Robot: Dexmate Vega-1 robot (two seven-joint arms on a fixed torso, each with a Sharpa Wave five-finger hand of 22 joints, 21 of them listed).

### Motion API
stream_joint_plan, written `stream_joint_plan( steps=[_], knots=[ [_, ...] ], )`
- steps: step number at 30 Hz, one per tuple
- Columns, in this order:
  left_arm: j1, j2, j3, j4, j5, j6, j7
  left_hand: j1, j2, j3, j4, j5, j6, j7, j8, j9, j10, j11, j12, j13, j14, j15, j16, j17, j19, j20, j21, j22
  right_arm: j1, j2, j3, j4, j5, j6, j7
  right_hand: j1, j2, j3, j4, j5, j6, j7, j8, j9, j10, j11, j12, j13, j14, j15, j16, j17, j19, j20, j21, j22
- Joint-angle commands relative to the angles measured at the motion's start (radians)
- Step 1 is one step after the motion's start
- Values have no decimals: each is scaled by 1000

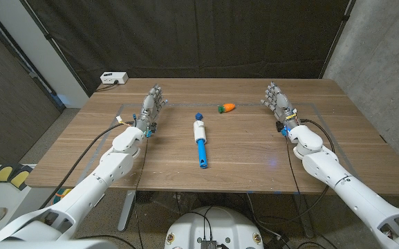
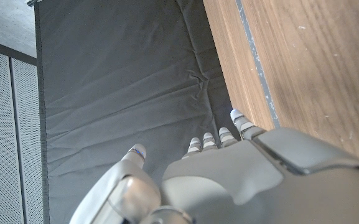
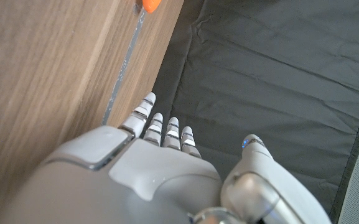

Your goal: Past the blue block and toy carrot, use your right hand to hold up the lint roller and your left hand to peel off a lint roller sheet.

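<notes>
Both my hands wait apart, fingers spread and holding nothing, with the lint roller lying between them.

At ten o'clock on the wooden table [image 1: 254, 149] sits a small white box [image 1: 114, 77] at the far edge. My left hand [image 1: 151, 107] stands at nine o'clock, fingers [image 2: 241, 124] extended and apart. At the centre lies the white lint roller with a blue handle [image 1: 200, 142], handle toward six o'clock; the small blue block [image 1: 198, 116] touches its far end at twelve o'clock, and the orange toy carrot with a green top [image 1: 227, 107] lies just past it toward one o'clock. My right hand [image 1: 279, 104] stands at three o'clock, fingers [image 3: 157, 127] straight and spread. My right wrist view catches the carrot's orange tip by the table's taped line; my left wrist view gives bare wood and dark curtain [image 2: 123, 81].
</notes>
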Motion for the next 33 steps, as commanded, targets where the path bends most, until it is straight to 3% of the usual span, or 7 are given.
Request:
stream_joint_plan(
  steps=[1, 5, 8, 15, 20, 33],
  knots=[
    [1, -2, 2, 1, -9, -4, -20, 0, 44, 2, -1, 6, 18, -2, 10, 4, 10, 9, 9, 2, -1, 11, 9, 2, 4, 13, -4, 3, -73, -62, 4, -150, -93, -30, -93, 13, -1, 1, -9, -1, 12, -1, 8, 5, 15, 6, 8, 6, 10, 9, 9, 4, 5, 12, 8, 2],
    [0, 4, 4, -4, -13, 4, -32, 0, 43, 0, -1, 7, 21, -4, 8, 4, 20, 19, 11, 3, 7, 24, 11, 2, 8, 25, -5, 3, -98, -84, 6, -212, -129, -69, -136, 16, 0, 2, -13, -2, 17, -7, 9, 5, 22, 7, 10, 6, 11, 10, 9, 5, 5, 14, 8, 3],
    [-1, 7, 5, -4, -15, 6, -39, 0, 42, -2, -1, 6, 25, -13, 6, 5, 24, 22, 12, 3, 14, 46, 12, 2, 15, 56, -6, 4, -112, -103, 4, -257, -162, -102, -161, 18, 0, 3, -14, -3, 17, -9, 9, 6, 21, 8, 9, 6, 8, 13, 7, 5, 2, 15, 7, 3],
    [0, 12, 4, -7, -17, 6, -50, -1, 40, -4, -1, 6, 32, -18, 7, 5, 38, 35, 16, 4, 27, 52, 15, 2, 19, 67, -7, 4, -140, -134, 1, -345, -221, -164, -199, 23, 3, 5, -17, -3, 19, -10, 9, 6, 21, 8, 8, 6, 7, 14, 6, 5, 1, 15, 6, 3],
    [4, 16, 4, -13, -21, 13, -53, -3, 36, -11, -1, 6, 59, -31, 10, 6, 65, 51, 22, 6, 66, 101, 22, 4, 41, 122, -5, 7, -158, -158, -3, -408, -272, -202, -222, 29, 11, 11, -21, -3, 20, -15, 9, 6, 23, 7, 8, 7, 7, 14, 5, 5, -2, 17, 5, 3],
    [-3, 11, 7, 1, -25, 6, -69, -4, 32, -17, -1, 5, 80, -38, 11, 7, 92, 64, 29, 7, 93, 112, 25, 5, 50, 140, -6, 9, -184, -206, -10, -553, -378, -335, -259, 51, 27, 25, -35, -6, 28, -19, 9, 6, 30, 9, 8, 7, 8, 12, 4, 6, -5, 25, 4, 3]
  ],
)
